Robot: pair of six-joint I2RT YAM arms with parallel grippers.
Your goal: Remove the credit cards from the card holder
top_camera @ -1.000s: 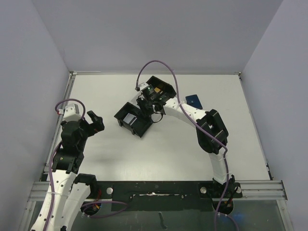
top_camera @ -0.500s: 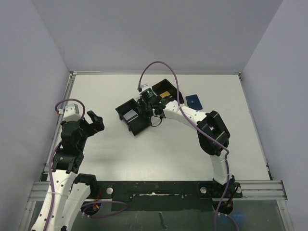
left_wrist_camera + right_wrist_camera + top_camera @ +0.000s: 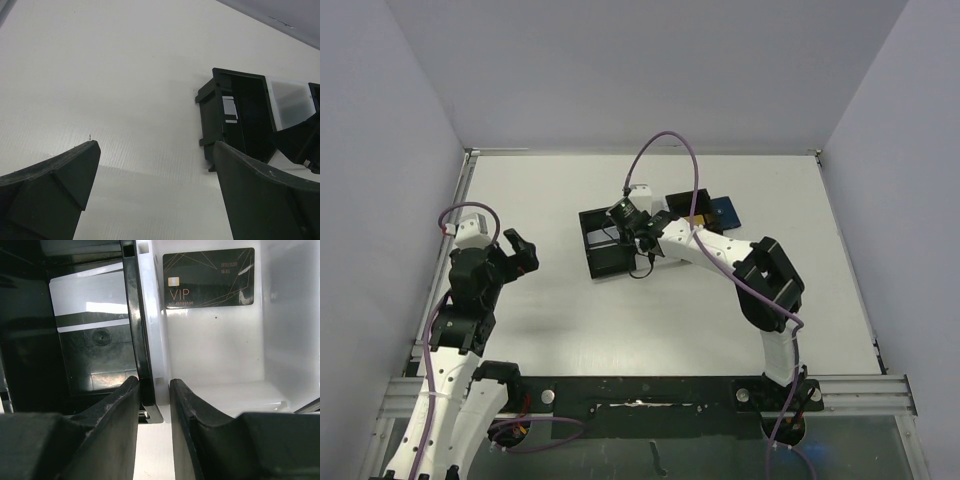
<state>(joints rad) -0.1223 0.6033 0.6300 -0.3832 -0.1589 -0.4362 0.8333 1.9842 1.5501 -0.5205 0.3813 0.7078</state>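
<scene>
The card holder (image 3: 723,211), a small navy wallet, lies folded at the back right of the table. My right gripper (image 3: 642,238) (image 3: 154,390) is shut on the wall (image 3: 142,340) between a black box (image 3: 605,243) and the clear section of the joined boxes. Three credit cards lie inside: a white one with a dark stripe (image 3: 90,305) (image 3: 229,109) in the black box, a black VIP one (image 3: 209,277) in the clear section, and a yellow one in the other black box. My left gripper (image 3: 520,250) (image 3: 155,165) hangs open over bare table, well left of the boxes.
The joined boxes' second black box (image 3: 682,206) sits just left of the wallet, partly under the right arm. A purple cable (image 3: 665,150) arcs above the right wrist. The table's rim (image 3: 470,170) and walls close in the left, back and right.
The right gripper has swung the joined boxes round and carried them right, towards the wallet, its jaws tightening on the wall. The left arm has not moved.
</scene>
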